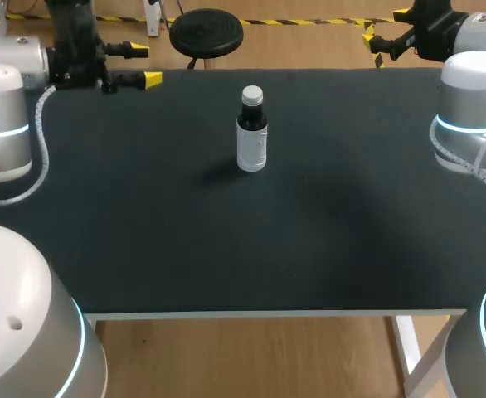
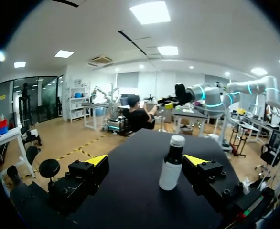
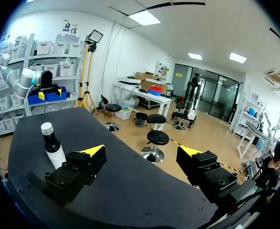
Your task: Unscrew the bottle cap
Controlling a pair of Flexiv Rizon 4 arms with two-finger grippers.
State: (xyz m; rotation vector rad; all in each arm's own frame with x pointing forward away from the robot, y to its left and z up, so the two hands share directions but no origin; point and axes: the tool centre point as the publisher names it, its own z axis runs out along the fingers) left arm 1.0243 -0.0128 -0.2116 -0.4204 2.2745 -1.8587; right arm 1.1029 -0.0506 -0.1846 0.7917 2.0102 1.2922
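the bottle (image 1: pixel 252 141) stands upright on the tabletop (image 1: pixel 226 249), white cap (image 1: pixel 252 94) on. left jaws and right jaws gape empty near the far corners. best: 1 pair clamps the body low, the other grips the cap squarely.

We see a black table (image 1: pixel 143 249) with a matte top, a white front edge and a white leg under its right corner.

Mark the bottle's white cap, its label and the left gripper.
White round cap (image 1: pixel 252 94), head view, its top.
White wraparound label (image 1: pixel 252 149), head view, its middle.
Left gripper (image 1: pixel 146 65), head view, midway between yellow fingertips.
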